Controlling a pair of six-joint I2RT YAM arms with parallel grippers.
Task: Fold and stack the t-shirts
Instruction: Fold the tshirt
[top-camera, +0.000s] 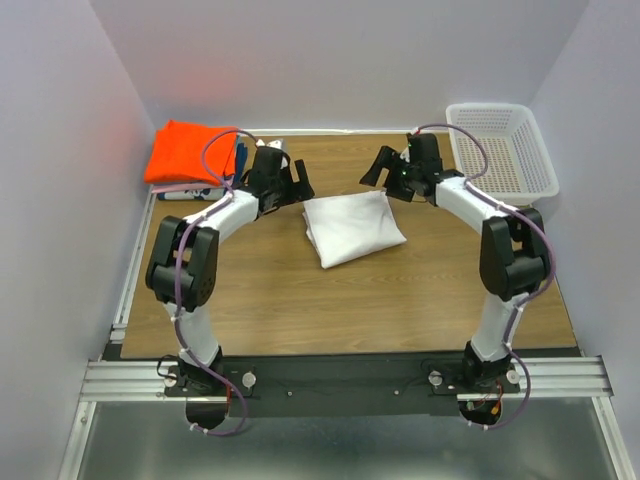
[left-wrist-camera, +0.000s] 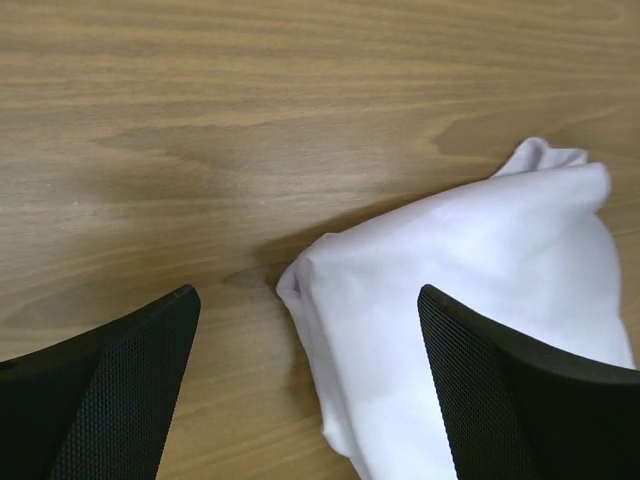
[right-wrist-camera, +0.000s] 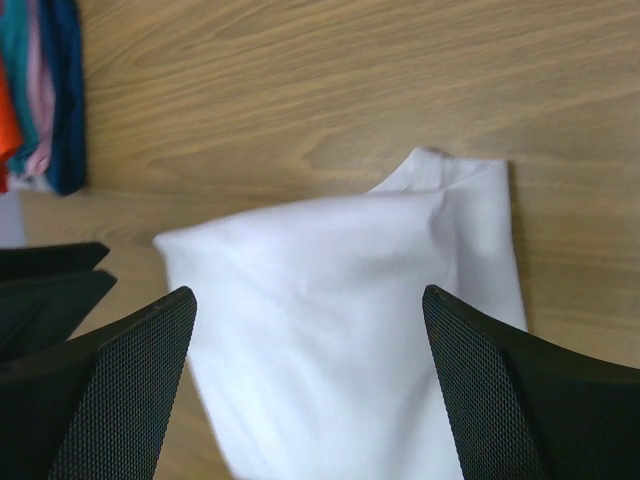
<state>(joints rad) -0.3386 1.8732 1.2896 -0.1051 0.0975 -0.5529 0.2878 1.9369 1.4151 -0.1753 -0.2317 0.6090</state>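
The folded white shirt (top-camera: 352, 227) lies mid-surface (top-camera: 300, 300), between my arms and just on the near side of both. My left jaws and right jaws are spread, holding nothing. It is soft, smooth cotton in plump folds. The orange shirt (top-camera: 190, 150) sits far left, nearer my left arm.

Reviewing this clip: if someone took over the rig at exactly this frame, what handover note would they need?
Left gripper: open, empty, poised at the white shirt's left edge.
Right gripper: open, empty, above the same shirt.
White shirt: folded, lying mid-table, held by neither gripper.
Stack: back-left corner, orange shirt on top, dark blue shirt in the same pile.
Done: the white shirt looks folded.
Left: probably lifting it onto the stack.
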